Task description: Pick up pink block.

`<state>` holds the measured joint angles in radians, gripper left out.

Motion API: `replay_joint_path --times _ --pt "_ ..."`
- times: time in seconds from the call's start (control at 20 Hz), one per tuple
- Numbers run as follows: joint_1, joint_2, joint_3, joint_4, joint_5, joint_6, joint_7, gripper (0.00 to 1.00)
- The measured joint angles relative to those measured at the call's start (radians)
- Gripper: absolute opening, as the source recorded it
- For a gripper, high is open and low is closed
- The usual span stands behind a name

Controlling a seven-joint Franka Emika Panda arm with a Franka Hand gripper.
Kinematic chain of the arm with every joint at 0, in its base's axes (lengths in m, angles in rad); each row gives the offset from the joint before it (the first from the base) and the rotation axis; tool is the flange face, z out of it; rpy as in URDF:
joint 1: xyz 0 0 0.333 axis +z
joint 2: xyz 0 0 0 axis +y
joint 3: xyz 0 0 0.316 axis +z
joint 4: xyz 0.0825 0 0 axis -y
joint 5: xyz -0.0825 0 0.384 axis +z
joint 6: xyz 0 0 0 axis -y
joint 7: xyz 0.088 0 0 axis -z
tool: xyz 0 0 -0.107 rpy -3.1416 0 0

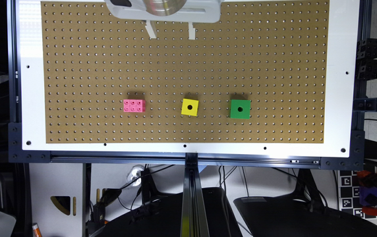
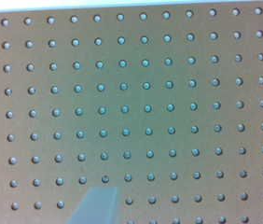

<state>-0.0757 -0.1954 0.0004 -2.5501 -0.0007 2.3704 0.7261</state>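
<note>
pink block on pegboard, well apart from spread tool

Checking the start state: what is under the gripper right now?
Only bare pegboard lies under the open gripper. The pink block sits apart, well down the board.
</note>
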Motion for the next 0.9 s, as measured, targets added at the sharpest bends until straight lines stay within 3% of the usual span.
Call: replay_joint_path --times 0.15,0.2,0.4,0.5,0.75,0.9 --pt "-0.001 0.000 0.000 0.000 -0.0001 0.000 0.000 1.00" --pt "-0.006 0.000 0.000 0.003 -0.0035 0.000 -0.001 1.00" --pt "-0.058 0.020 0.000 0.040 -0.0072 0.000 -0.049 1.00" --pt "-0.070 0.055 0.000 0.079 -0.0072 0.001 -0.062 1.00" --pt "-0.074 0.193 0.000 0.218 -0.0072 0.000 -0.063 1.00" --pt "-0.091 0.262 0.000 0.290 -0.0072 0.000 -0.080 1.00"
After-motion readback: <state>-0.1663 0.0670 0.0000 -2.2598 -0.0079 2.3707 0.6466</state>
